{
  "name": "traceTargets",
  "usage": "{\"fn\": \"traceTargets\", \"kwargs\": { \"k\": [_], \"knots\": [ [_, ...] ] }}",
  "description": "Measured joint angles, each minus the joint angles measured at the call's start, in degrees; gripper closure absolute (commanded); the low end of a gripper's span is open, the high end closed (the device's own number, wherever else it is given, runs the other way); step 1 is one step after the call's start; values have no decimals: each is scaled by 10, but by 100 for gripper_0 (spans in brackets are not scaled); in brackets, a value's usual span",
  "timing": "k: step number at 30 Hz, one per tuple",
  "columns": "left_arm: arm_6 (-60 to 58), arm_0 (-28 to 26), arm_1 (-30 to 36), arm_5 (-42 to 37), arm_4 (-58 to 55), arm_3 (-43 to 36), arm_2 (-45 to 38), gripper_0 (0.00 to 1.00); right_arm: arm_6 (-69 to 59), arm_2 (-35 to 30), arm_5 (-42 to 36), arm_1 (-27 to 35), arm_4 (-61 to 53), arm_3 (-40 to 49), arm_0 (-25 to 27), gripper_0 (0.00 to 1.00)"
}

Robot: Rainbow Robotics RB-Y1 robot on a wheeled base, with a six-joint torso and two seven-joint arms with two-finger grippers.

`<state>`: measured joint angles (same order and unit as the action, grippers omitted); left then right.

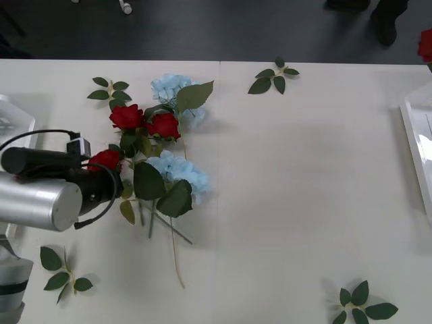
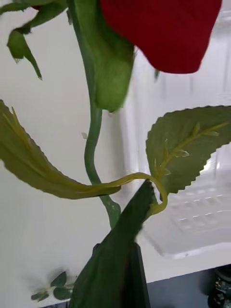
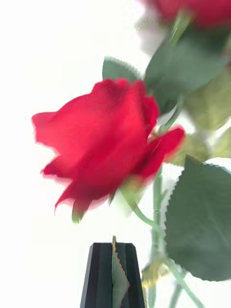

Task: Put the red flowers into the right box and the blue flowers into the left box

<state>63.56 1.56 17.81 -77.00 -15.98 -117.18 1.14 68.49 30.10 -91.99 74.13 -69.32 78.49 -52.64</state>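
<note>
Red and pale blue, heaped together on the white table (image 1: 304, 202) in the front view: three of the red flowers (image 1: 164, 125) tangled with two clusters of the blue flowers (image 1: 181, 172), with crossing stems and big leaves. Left of the heap, stretched toward its edge, the left arm (image 1: 40, 196). Farther left of the heap, a corner of the left box (image 1: 15, 116). Well to the right of the heap, the rim of the right box (image 1: 413, 135). Scattered around the heap, loose leaf sprigs (image 1: 273, 77). Next, the right wrist view: right gripper (image 2: 130, 257) pressed together on the green stem of a held rose (image 2: 163, 29), far from the heap, just beside the right box's rim and not plainly over the tray. Seems close to the drop, but risks landing the bloom on the rim or outside if released from here. Last, the left wrist view: left gripper (image 3: 113, 250) squeezed together with only a sliver of leaf (image 3: 118, 276) between the fingers, close under the near rose (image 3: 101, 144) at the heap's left edge. Looks like a thin hold. Could slip off the leaf on lifting, or drag tangled neighbours, blue ones included, out of the heap and toward the wrong tray.
</note>
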Motion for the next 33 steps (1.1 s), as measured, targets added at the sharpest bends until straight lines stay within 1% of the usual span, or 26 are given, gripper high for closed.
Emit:
{"fn": "traceTargets", "kwargs": {
  "k": [3,6,8,11,15,16,17,18,21,23,26,33],
  "knots": [
    [0,-20,23,0,-30,-53,-22,100,47,0,54,0,25,-47,11,100],
    [0,-35,39,0,-49,-82,-45,100,91,-1,102,0,35,-75,37,100],
    [0,-38,43,-8,-67,-88,-64,100,116,-1,140,3,33,-90,63,100],
    [0,-38,43,-27,-82,-88,-88,100,173,-4,176,16,22,-101,109,100],
    [0,-38,43,-44,-81,-98,-95,99,288,-45,201,23,20,-117,179,100],
    [0,-38,43,-48,-80,-103,-95,88,307,-60,208,23,20,-122,195,100],
    [0,-38,43,-52,-79,-106,-95,32,318,-74,212,23,22,-128,210,100],
    [0,-38,43,-54,-78,-110,-95,0,323,-91,218,23,27,-134,224,100],
    [0,-38,43,-54,-77,-116,-95,0,328,-127,259,23,37,-152,256,100],
    [0,-38,43,-54,-77,-117,-95,0,340,-140,291,23,37,-164,267,100],
    [0,-38,43,-54,-71,-117,-95,0,370,-144,326,23,37,-180,271,100],
    [0,-38,43,-54,-54,-115,-95,0,372,-138,381,23,70,-198,271,100]
  ]
}}
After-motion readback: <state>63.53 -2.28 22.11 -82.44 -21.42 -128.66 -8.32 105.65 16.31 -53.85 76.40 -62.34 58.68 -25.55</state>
